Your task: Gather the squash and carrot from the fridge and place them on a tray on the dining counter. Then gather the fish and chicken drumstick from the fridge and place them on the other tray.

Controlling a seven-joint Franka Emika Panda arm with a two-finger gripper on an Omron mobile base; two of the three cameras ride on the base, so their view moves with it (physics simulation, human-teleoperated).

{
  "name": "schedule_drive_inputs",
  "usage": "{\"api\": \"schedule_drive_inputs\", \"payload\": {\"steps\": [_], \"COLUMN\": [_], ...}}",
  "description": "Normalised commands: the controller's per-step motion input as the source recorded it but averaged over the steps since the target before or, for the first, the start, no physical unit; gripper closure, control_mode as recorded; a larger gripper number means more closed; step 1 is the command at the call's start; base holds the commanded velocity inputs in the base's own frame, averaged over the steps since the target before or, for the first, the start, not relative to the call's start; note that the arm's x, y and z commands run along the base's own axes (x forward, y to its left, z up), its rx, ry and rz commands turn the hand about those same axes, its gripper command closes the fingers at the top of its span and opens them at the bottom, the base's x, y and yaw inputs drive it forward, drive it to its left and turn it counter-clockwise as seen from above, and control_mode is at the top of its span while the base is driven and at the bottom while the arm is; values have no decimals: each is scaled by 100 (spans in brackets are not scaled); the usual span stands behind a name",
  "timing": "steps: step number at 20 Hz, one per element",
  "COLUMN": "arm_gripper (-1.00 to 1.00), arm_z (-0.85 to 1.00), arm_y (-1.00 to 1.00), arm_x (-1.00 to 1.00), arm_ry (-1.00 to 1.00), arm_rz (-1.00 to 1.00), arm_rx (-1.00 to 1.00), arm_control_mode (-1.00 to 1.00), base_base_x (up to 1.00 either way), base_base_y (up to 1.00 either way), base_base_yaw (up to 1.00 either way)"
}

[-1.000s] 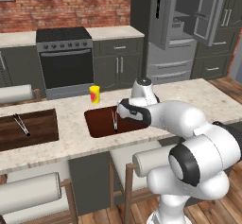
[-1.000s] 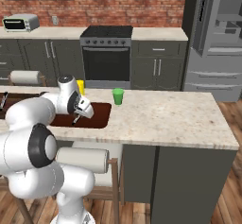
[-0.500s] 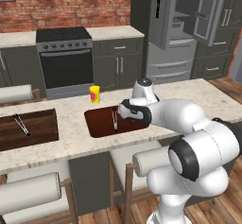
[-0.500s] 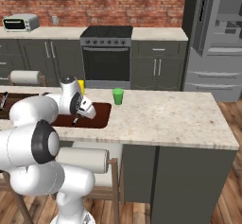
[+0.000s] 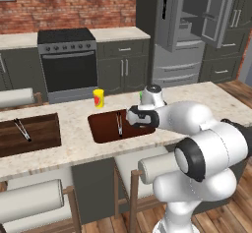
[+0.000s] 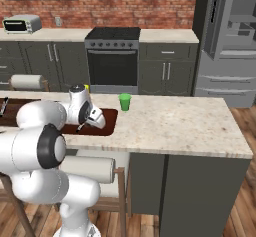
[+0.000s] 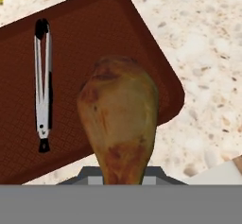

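One pair of tongs lies at the left of the hand view on your brown tray. Your gripper is pinching the chicken drumstick, golden-brown, fat end up at center frame, over the tray's right edge. Speckled counter; brick wall upper left.

The white arm rises from its base, bends at a large dark joint, and reaches forward and to the left in the left base view, with the forearm almost level. The wrist is turned so that the end effector points mostly down. In the right base view the end effector sits in front of the shoulder. It is closed on the narrow end of a chicken drumstick.
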Motion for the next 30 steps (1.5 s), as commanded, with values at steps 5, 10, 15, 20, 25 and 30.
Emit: {"api": "schedule_drive_inputs", "payload": {"steps": [5, 10, 15, 20, 25, 30], "arm_gripper": [100, 100, 100, 100, 100, 100], "arm_z": [-18, -23, -19, -10, 0, 0], "arm_y": [-10, -2, 0, 0, 0, 0], "arm_x": [28, 30, 36, 23, 0, 0], "arm_ry": [0, 2, 7, 4, 0, 0], "arm_rz": [-3, -4, -5, -4, 0, 0], "arm_rx": [0, 0, 0, 0, 0, 0], "arm_control_mode": [-100, -100, -100, -100, -100, -100], "base_base_x": [0, 0, 0, 0, 0, 0], "base_base_y": [0, 0, 0, 0, 0, 0], "base_base_yaw": [0, 0, 0, 0, 0, 0]}}
